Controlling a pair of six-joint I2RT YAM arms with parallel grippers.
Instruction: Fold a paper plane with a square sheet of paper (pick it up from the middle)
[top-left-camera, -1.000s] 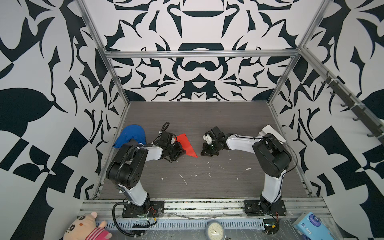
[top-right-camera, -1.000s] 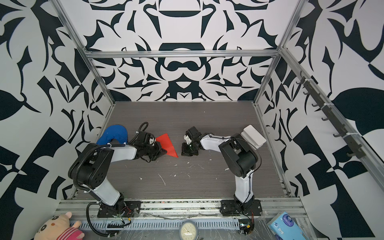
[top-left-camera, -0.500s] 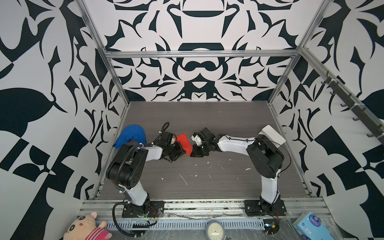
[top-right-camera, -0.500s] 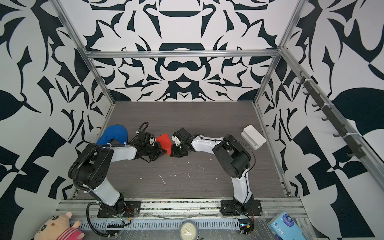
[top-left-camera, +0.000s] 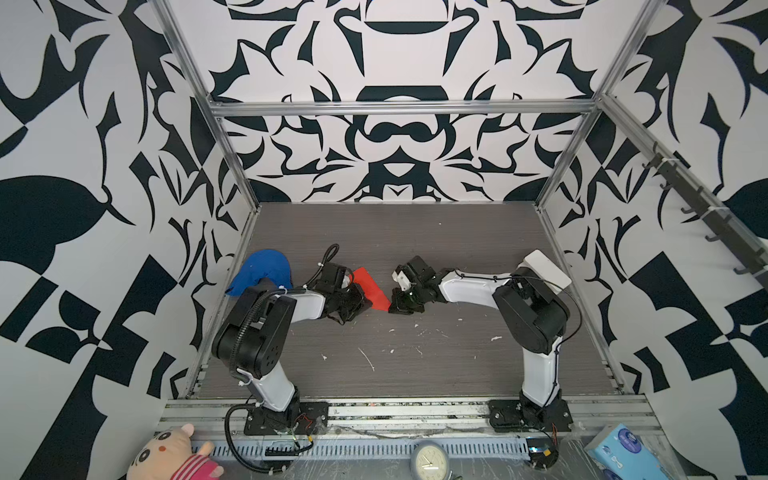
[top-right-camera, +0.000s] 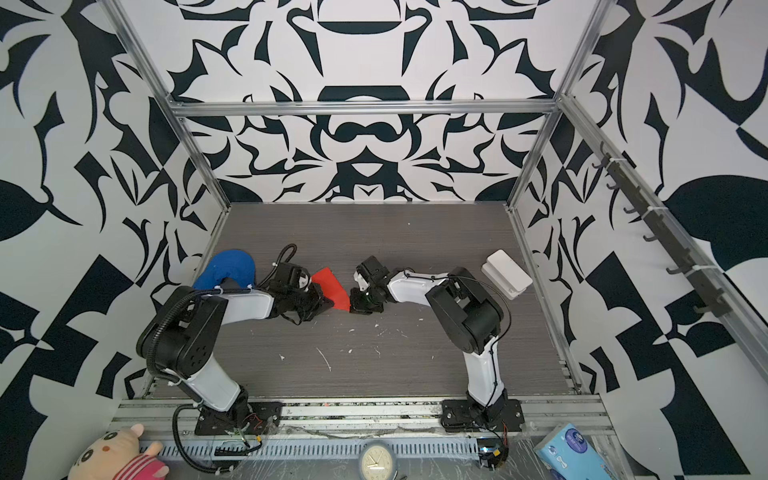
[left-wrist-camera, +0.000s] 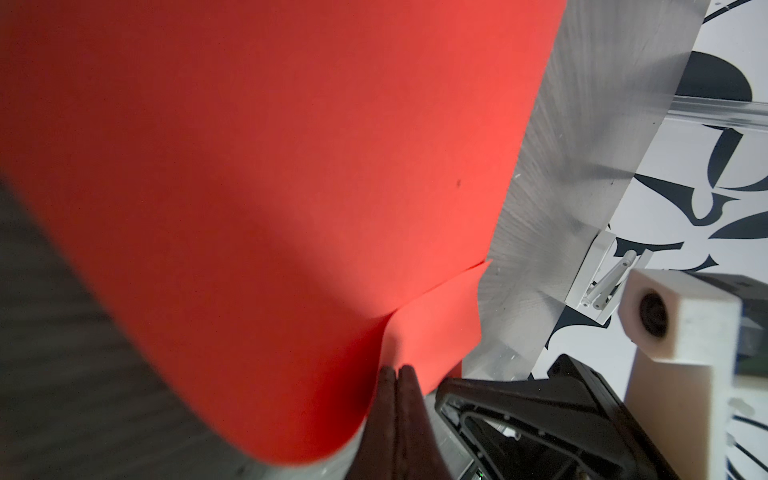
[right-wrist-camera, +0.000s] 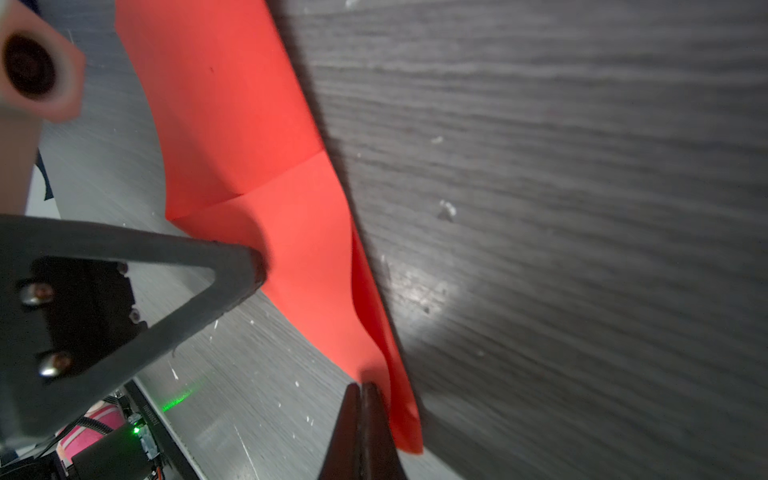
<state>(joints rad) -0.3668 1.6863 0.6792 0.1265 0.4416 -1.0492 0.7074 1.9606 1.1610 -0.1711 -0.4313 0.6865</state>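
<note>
The red sheet of paper (top-left-camera: 369, 286) (top-right-camera: 331, 286) lies on the dark table, folded into a narrow pointed shape with layered flaps (left-wrist-camera: 432, 328) (right-wrist-camera: 291, 216). My left gripper (top-left-camera: 360, 301) (top-right-camera: 325, 304) is shut, and its tips (left-wrist-camera: 397, 370) rest against the paper's wider end. My right gripper (top-left-camera: 393, 304) (top-right-camera: 354, 305) is shut too. Its tips (right-wrist-camera: 360, 387) touch the paper's pointed end, where one edge curls up off the table. No paper shows between either pair of jaws. The left fingers (right-wrist-camera: 245, 266) press on a flap in the right wrist view.
A blue cloth lump (top-left-camera: 262, 269) lies behind the left arm by the left wall. A white box (top-left-camera: 547, 269) sits by the right wall. White scraps (top-left-camera: 366, 358) dot the table's front half. A plush toy (top-left-camera: 170, 455), a clock (top-left-camera: 430, 459) and a tissue box (top-left-camera: 623, 451) lie beyond the front rail.
The right gripper swept left over the paper, then came back right to its pointed end. The paper now looks narrower. The left arm has stayed put.
</note>
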